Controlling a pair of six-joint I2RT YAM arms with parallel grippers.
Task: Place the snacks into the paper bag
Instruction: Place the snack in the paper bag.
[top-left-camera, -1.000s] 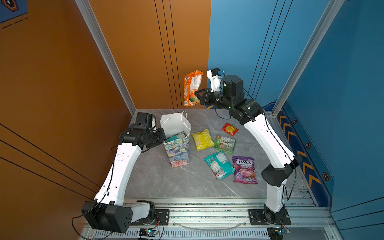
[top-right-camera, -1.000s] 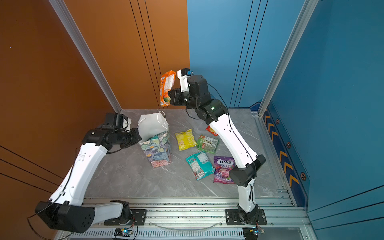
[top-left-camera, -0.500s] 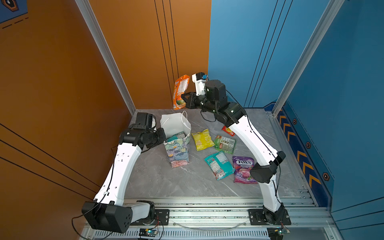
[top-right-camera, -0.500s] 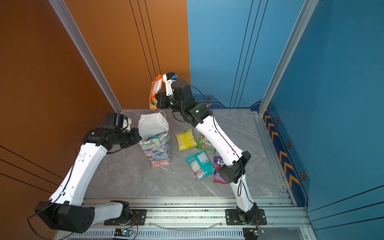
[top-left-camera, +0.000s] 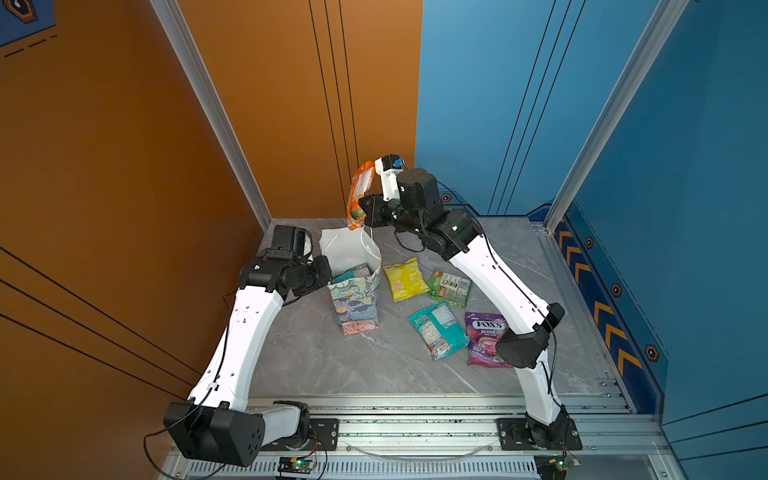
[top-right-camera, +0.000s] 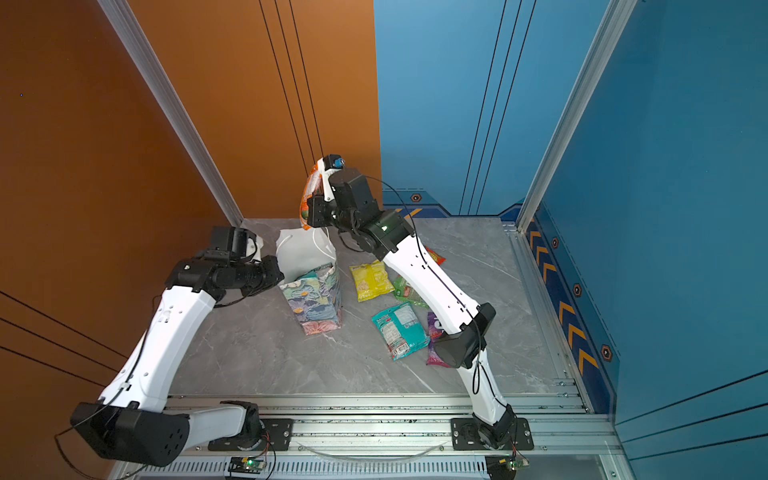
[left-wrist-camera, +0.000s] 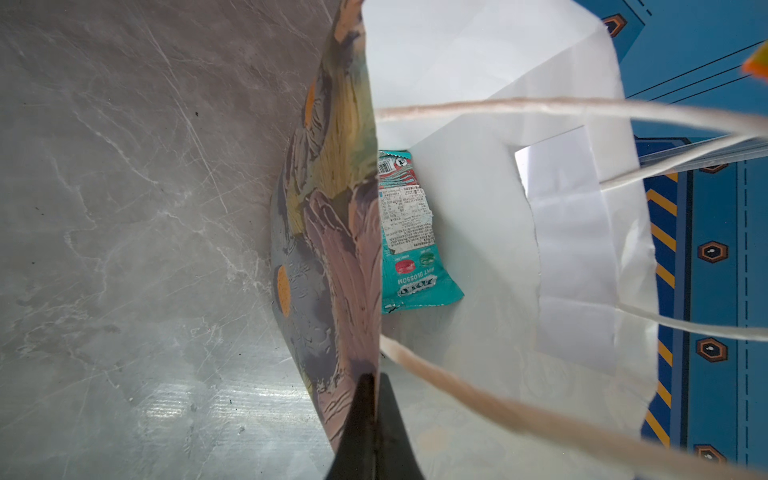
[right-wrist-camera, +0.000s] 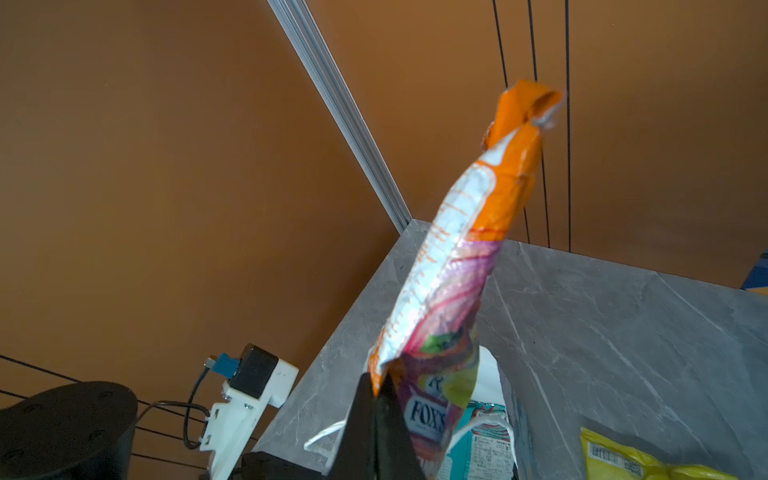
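The floral paper bag (top-left-camera: 356, 301) (top-right-camera: 316, 301) stands upright with its mouth open and white lining showing. My left gripper (left-wrist-camera: 374, 379) is shut on the bag's side rim. One teal packet (left-wrist-camera: 409, 232) lies inside the bag. My right gripper (right-wrist-camera: 376, 384) is shut on the lower edge of an orange snack packet (right-wrist-camera: 469, 249) (top-left-camera: 358, 195), which stands upright just above the bag's far rim. On the table to the right of the bag lie a yellow packet (top-left-camera: 403, 278), a green one (top-left-camera: 451, 287), a teal one (top-left-camera: 438, 334) and a purple FOX'S one (top-left-camera: 484, 343).
A small red packet (top-right-camera: 434, 257) peeks out behind my right forearm. The orange wall (top-left-camera: 208, 124) rises close behind the bag, and the blue wall (top-left-camera: 623, 124) closes the right side. The aluminium rail (top-left-camera: 415, 415) runs along the table's front.
My right arm has swung left and lowered, carrying the orange packet from high over the table's back to just above the bag's mouth. The left arm and bag have not moved.
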